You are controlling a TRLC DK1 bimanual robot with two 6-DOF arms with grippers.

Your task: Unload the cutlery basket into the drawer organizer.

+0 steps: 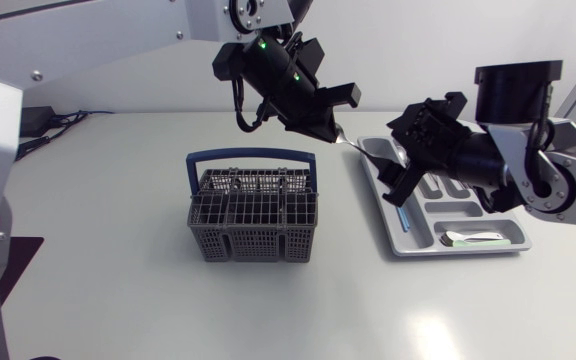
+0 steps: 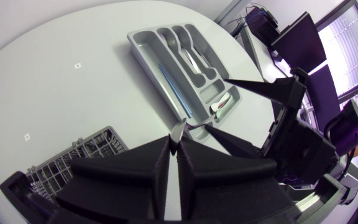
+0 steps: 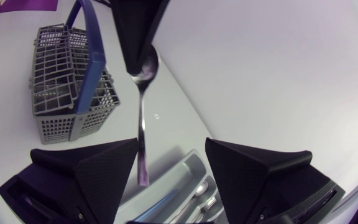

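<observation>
My left gripper (image 1: 333, 132) hangs above the table between the basket and the organizer, shut on the bowl of a metal spoon (image 1: 363, 150). In the right wrist view the spoon (image 3: 143, 112) hangs handle-down between my right gripper's (image 3: 169, 168) wide-open fingers, touching neither. In the head view my right gripper (image 1: 396, 170) sits over the organizer's far-left end. The grey cutlery basket (image 1: 253, 215) with a blue handle stands mid-table. The grey drawer organizer (image 1: 458, 250) lies to its right, with cutlery in several compartments.
A white and green item (image 1: 478, 237) lies in the organizer's front compartment, and a blue-handled piece (image 2: 169, 84) lies in a long slot. The basket (image 3: 67, 81) stands beyond and to one side of my right gripper.
</observation>
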